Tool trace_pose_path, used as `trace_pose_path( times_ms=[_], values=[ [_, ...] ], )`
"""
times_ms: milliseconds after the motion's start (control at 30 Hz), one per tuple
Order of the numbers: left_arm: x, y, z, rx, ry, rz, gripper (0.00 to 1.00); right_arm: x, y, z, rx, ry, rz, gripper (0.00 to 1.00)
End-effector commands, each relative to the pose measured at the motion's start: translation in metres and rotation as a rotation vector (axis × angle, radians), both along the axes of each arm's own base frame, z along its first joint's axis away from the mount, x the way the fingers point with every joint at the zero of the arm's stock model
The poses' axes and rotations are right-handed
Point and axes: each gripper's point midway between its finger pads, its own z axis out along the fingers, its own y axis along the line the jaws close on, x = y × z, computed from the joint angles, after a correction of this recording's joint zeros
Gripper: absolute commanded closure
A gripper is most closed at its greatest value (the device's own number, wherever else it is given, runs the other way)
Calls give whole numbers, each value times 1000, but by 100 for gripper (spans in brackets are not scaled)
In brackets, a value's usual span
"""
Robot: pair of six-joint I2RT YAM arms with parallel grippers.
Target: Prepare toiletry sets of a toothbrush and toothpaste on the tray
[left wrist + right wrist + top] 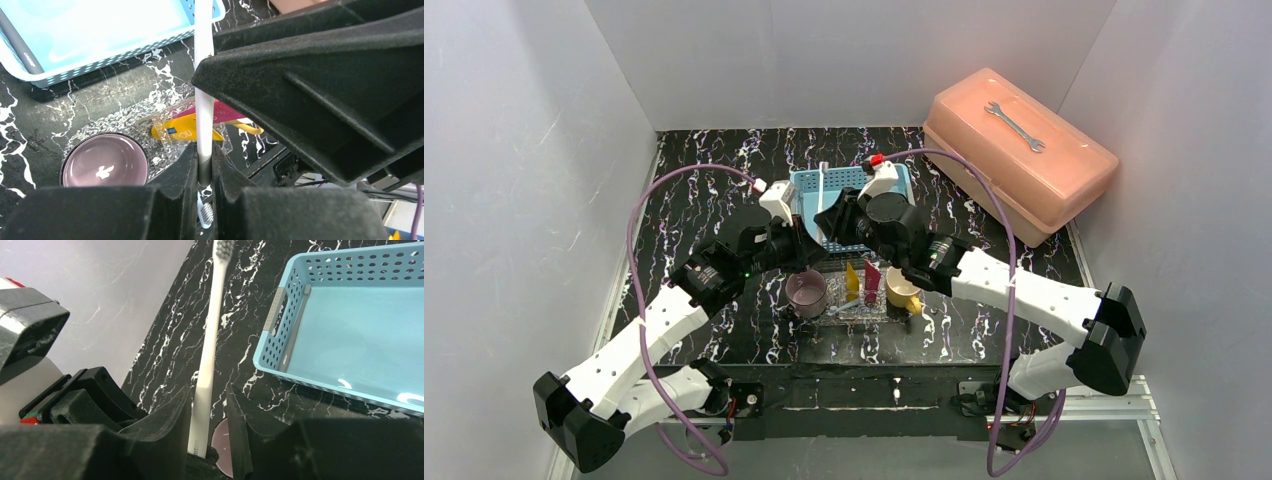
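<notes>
**Toothbrush held over the tray, placement pending**

The toothbrush (204, 120) is clamped tightly between the fingers of the left gripper (203, 162), at the lower centre of the left wrist view. In the right wrist view a pale shaft is flanked by the right gripper (207, 415). A sliver of gap is seen beside one finger, so it is not gripped there. The tray (125, 117) lies behind the brush, with the yellow tube (187, 131) and magenta tube (227, 112) on it and the purple cup (105, 165) at lower left. Delivery of the brush is judged to be in hand. Next, the brush needs to be left with one holder and lowered beside the tubes, clear of the cup.
</notes>
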Motion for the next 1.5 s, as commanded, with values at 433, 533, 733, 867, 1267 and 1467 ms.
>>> trace_pose_path(
  times_ms=[433,533,733,867,1267,1467],
  values=[
    [-30,20,-3,211,-5,-193,100,15,-61,28,-70,5,197,47],
    [-32,25,-10,262,7,-215,100,16,-65,29,-40,37,258,47],
    [-37,29,-17,313,19,-260,100,3,-61,29,20,87,410,39],
    [-41,34,-18,349,7,-294,100,-1,-61,30,66,115,461,36],
    [-57,35,-16,392,-72,-406,100,-3,-55,44,146,180,476,34],
    [-70,32,-16,454,-144,-470,100,-3,-54,39,154,218,476,35]
  ],
)
